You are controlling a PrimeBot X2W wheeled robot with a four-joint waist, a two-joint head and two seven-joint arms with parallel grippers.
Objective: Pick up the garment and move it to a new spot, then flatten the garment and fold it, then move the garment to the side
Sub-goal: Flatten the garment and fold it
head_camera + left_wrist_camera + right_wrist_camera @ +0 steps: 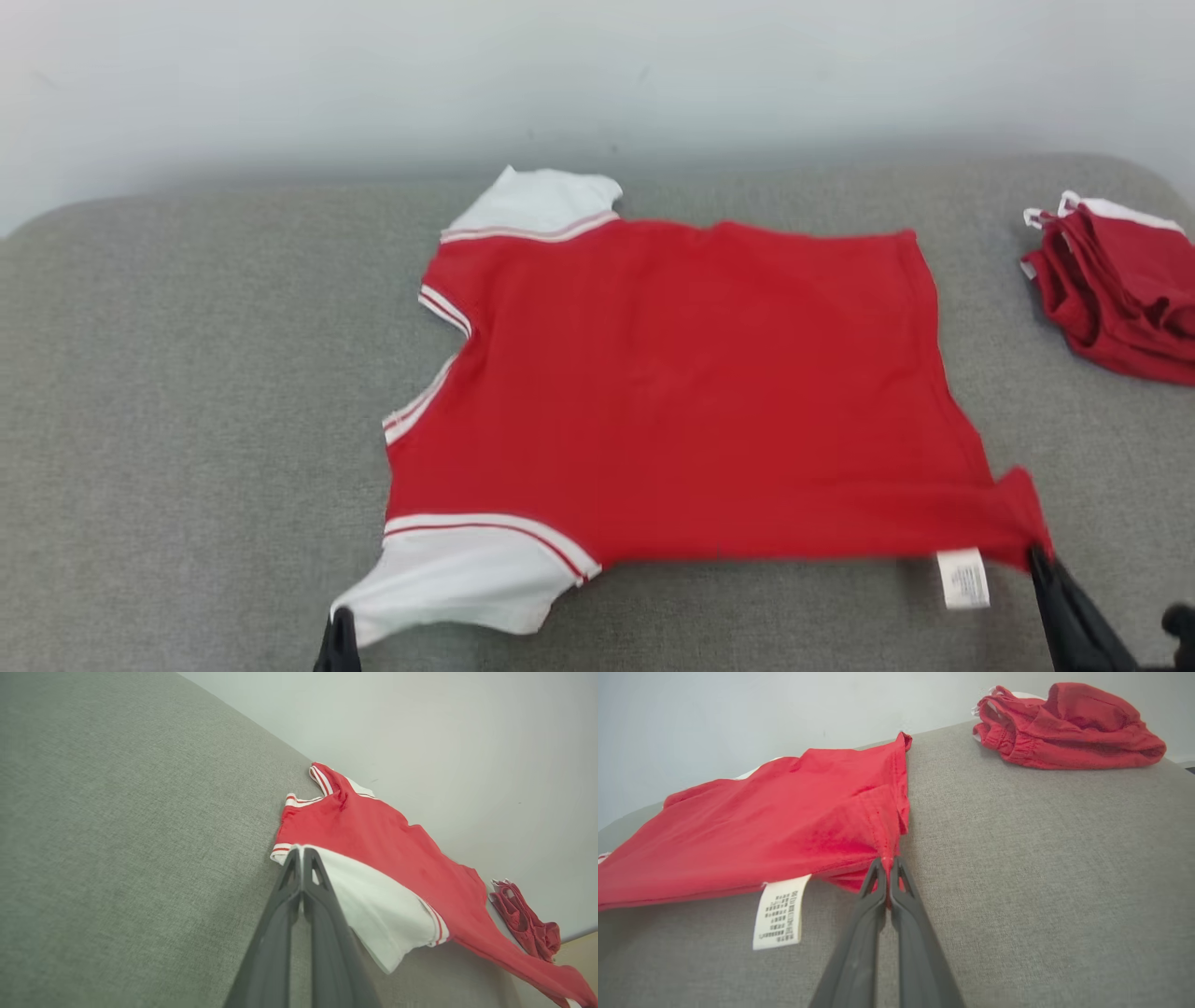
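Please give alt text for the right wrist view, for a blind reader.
The right gripper, jaws shut, pinches a hem corner of the red shirt on a grey fabric surface; a bunched red garment lies beyond.

Right jaws clamp a near corner of the red garment (pixel 784 812) — white label (pixel 779 912) just left — red bundle (pixel 1069 732) lies far right.

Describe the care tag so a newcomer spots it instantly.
On the grey cushion lies a flat red shirt with white sleeves. The tag sticks out of its near edge, by the corner the right gripper pinches. It is the one small white rectangle with printed text; the sleeves are larger and plain.
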